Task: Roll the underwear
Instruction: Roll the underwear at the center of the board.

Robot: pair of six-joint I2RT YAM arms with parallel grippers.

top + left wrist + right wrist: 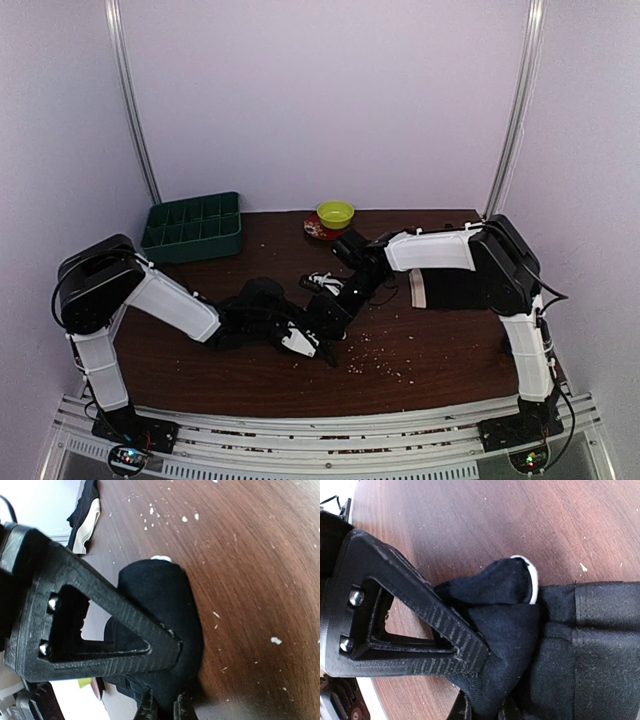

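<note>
Left claw (167, 680) clenched on underwear (160, 595). Right claw (480, 685) clenched on same black bundle, we judge: two pinches to stop roll springing open. We see white-edged rolled end at right claw, long axis running away from its tips. Garment lies mid-counter (420, 360), between both claws.

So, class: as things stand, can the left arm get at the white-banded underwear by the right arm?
Probably not yet: the left hand is shut on the black underwear. Otherwise only crumbs lie between, though the right arm hangs close by the white-banded underwear.
</note>
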